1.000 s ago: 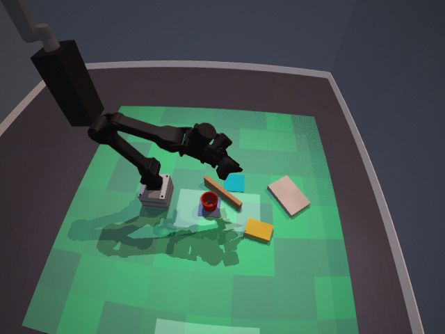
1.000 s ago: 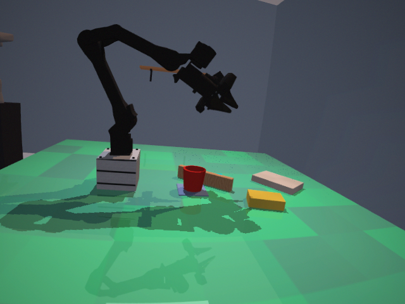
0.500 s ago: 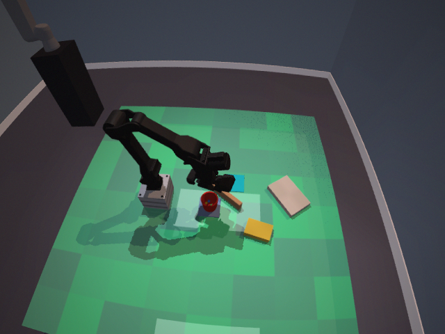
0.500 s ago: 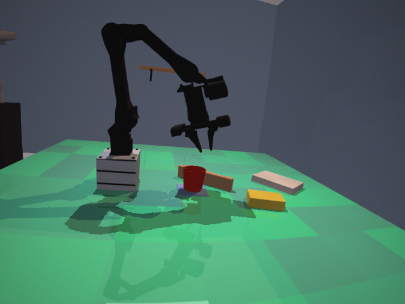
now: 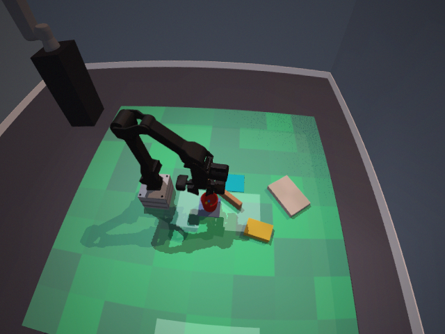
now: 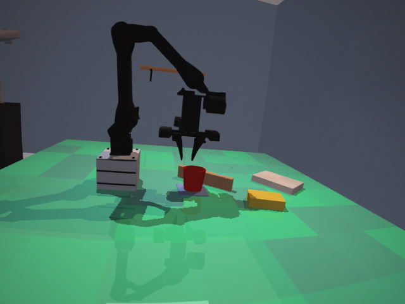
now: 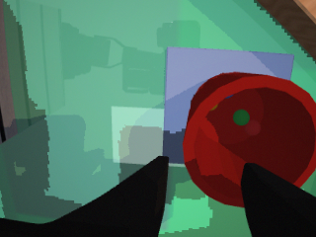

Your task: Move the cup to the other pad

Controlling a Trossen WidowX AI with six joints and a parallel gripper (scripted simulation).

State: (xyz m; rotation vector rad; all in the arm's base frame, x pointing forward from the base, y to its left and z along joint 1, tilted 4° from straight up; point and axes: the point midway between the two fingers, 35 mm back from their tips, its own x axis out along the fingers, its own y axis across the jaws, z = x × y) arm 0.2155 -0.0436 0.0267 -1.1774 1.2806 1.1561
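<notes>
The red cup (image 5: pixel 209 202) (image 6: pixel 193 180) (image 7: pixel 281 143) stands upright on the violet-blue pad (image 5: pixel 214 213) (image 6: pixel 181 190) (image 7: pixel 197 64). Several marbles lie inside it, with a green marble (image 7: pixel 241 118) the clearest. The other pad, bright blue (image 5: pixel 236 183), lies beyond the wooden bar and is nearly all hidden in the exterior view. My gripper (image 5: pixel 204 194) (image 6: pixel 186 159) (image 7: pixel 204 170) points down just above the cup, partly open with nothing between its fingers. In the wrist view one fingertip appears outside the rim and the other over the cup's near rim.
A wooden bar (image 5: pixel 232 200) (image 6: pixel 222 180) (image 7: pixel 288 20) stands on edge between the two pads, close to the cup. A yellow block (image 5: pixel 259 229) (image 6: pixel 265 200) lies to the right. A pale pink slab (image 5: pixel 288 195) (image 6: pixel 277 182) lies farther right.
</notes>
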